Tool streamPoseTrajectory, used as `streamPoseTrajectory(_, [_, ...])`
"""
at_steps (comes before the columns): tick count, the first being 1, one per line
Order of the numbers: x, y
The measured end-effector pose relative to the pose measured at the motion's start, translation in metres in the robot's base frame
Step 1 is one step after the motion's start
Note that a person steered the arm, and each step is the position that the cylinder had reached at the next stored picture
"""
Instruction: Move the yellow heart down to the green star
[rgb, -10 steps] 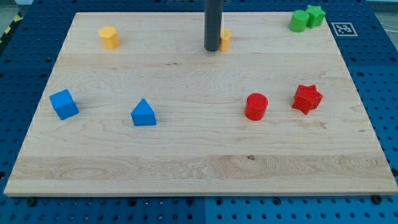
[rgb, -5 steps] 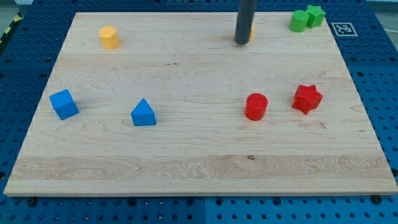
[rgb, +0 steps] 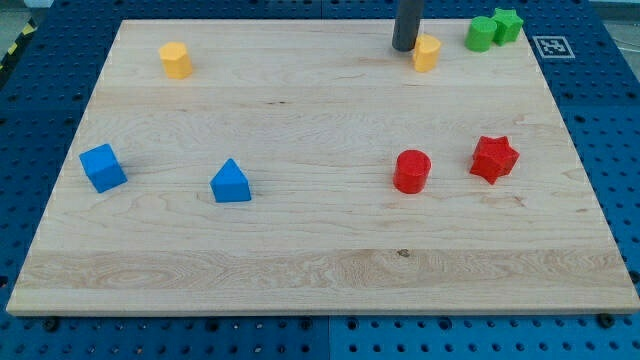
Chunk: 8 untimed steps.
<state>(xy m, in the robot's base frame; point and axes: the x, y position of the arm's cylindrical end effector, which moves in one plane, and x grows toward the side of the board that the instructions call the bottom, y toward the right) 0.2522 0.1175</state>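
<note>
Small yellow heart-shaped block (rgb: 427, 52) near the top edge of the pale wooden board (rgb: 300, 250), right of centre, with the green star-shaped block (rgb: 507, 24) well off to its right and slightly higher, tucked behind a rounded green block (rgb: 480, 34) in the view's top-right corner. Just left of the heart and a touch higher, touching or nearly so: my tip (rgb: 405, 48), so the heart lies on the star-facing side of it. Dark rod upright, dropping straight from the view's top; no jaws to open or close.
</note>
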Motion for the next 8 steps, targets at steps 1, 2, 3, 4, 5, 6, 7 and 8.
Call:
streamPoseTrajectory(1, [0.014, -0.008])
streamPoseTrajectory(2, [0.029, -0.009])
streamPoseTrajectory(3, [0.031, 0.023])
streamPoseTrajectory(4, [0.031, 0.059])
streamPoseTrajectory(5, [0.031, 0.074])
streamPoseTrajectory(6, [0.031, 0.079])
streamPoseTrajectory(7, [0.031, 0.097])
streamPoseTrajectory(8, [0.031, 0.108])
